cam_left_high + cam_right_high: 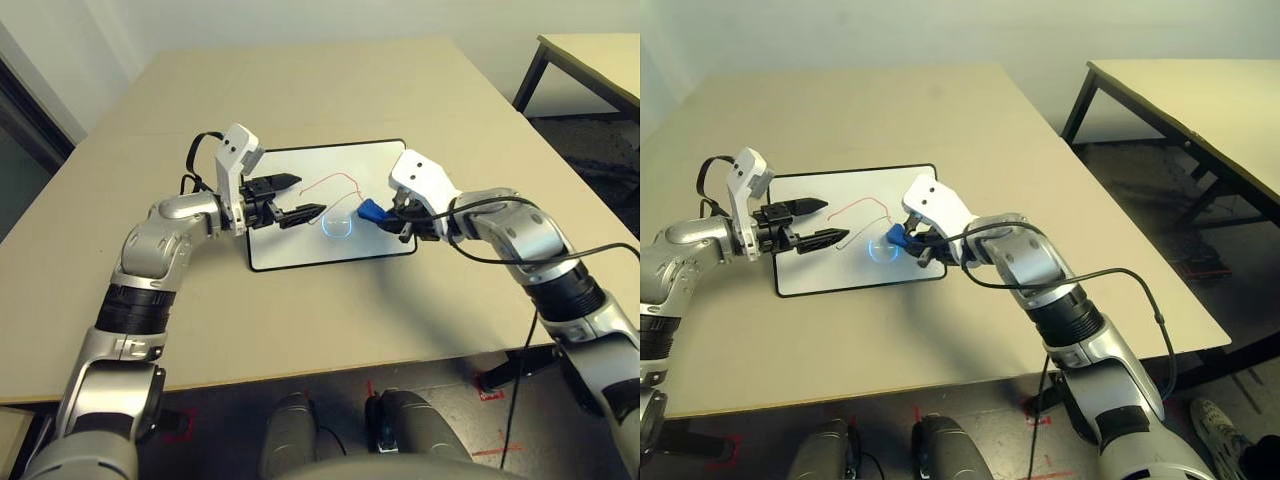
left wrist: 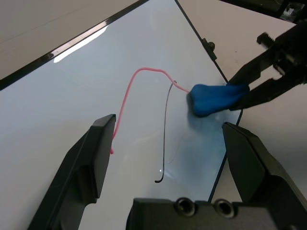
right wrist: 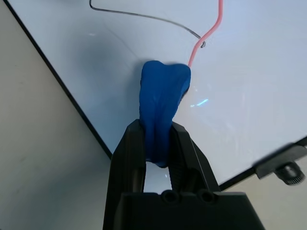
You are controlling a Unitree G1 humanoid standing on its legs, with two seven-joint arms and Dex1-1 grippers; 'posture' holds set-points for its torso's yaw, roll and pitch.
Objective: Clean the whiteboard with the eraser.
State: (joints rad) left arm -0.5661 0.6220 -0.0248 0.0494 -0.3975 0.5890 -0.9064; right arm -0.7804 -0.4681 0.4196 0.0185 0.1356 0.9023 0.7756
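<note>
I have the flat white rectangular whiteboard with its thin black frame (image 1: 300,245) lying on the beige table (image 1: 330,90), and I take it as my landmark. The small bright blue soft eraser block (image 3: 162,103) is clamped between the right gripper's (image 3: 157,143) two black fingers, its free end pressed on the board's surface near the board's right edge, touching the end of the thin red-pink scribbled line (image 2: 139,79). A thinner dark line (image 2: 165,124) runs beside it. My left gripper (image 2: 165,153) hovers over the board's left half, fingers spread apart, holding nothing; I cannot tell whether it touches the board.

Judgement: wiping is under way, most of the scribble remains. To do this stroke well I would keep the eraser flat-ended and pressed, sweep leftward along the red line toward the board's middle, then back over the dark line. The eraser looks squeezed thin in the grip; too much downward force could bend it or slide the board.
</note>
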